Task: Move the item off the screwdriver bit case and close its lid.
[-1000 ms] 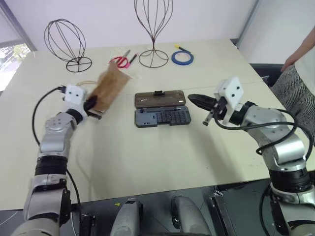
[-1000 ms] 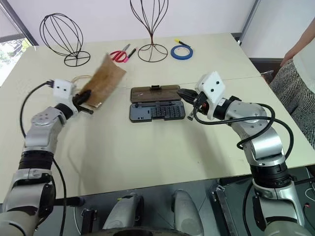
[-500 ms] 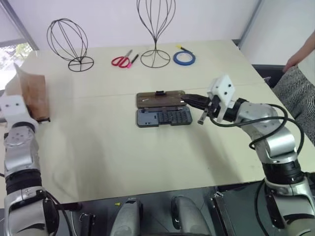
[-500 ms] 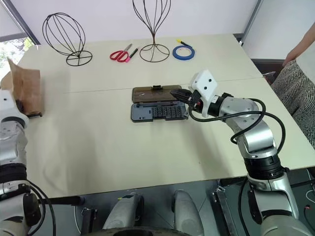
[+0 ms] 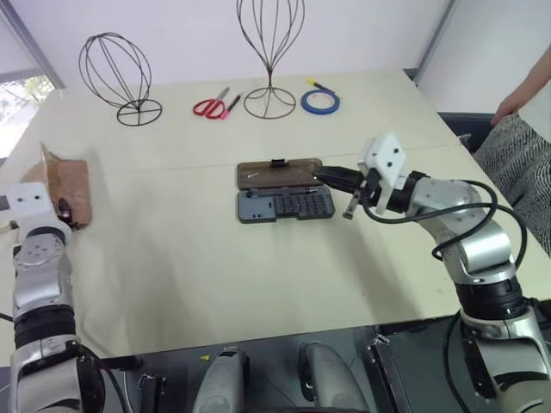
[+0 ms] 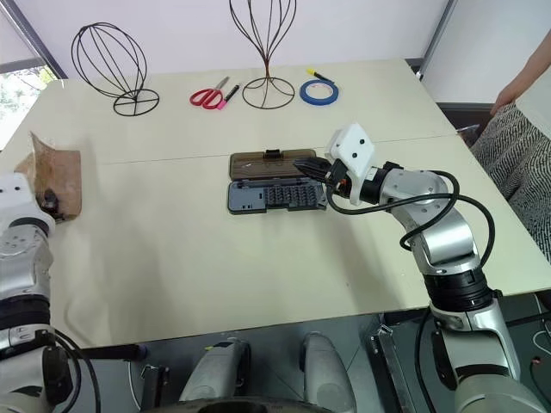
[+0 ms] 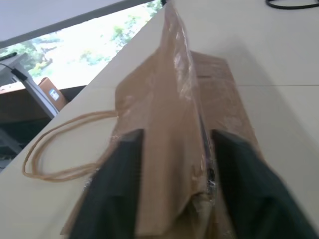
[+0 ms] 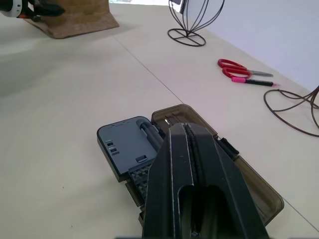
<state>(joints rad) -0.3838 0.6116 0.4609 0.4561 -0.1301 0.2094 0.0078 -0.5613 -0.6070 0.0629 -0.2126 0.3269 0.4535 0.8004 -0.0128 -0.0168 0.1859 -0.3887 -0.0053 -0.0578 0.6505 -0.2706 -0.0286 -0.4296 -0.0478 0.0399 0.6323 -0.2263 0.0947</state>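
Two grippers are at work on this pale table (image 5: 258, 284), and they are well apart. Over at the table's left edge, the left gripper (image 7: 172, 164) has its two black fingers (image 7: 117, 194) partly open, one on each side of the brown paper bag (image 5: 71, 187). The bag stands between them on the table, creased, with a glossy patch catching the light, and its thin looped handles (image 7: 55, 149) trail out flat beside it. Whether the fingers press the paper at all, I cannot tell; there is a gap on at least one side in the left wrist view.

Near the middle of the table lies the screwdriver bit case (image 5: 285, 205), dark grey, open, nothing resting on it, rows of small bits showing. Its lid (image 5: 280, 173) is folded back flat on the far side, smoky brown, with the little black latch tab (image 5: 277, 162) at its far edge.

Now the right gripper (image 6: 308, 163): fingers pressed together, closed on nothing, pointing level toward the case from its right end. The fingertips hang over the right end of the case, about where lid meets tray; contact I cannot make out.

Beyond the case stand two wire head forms (image 5: 115, 77), with red-handled scissors (image 5: 209, 107) and a roll of blue tape (image 5: 319, 101) by them. A person stands at the far right edge (image 5: 523, 129).
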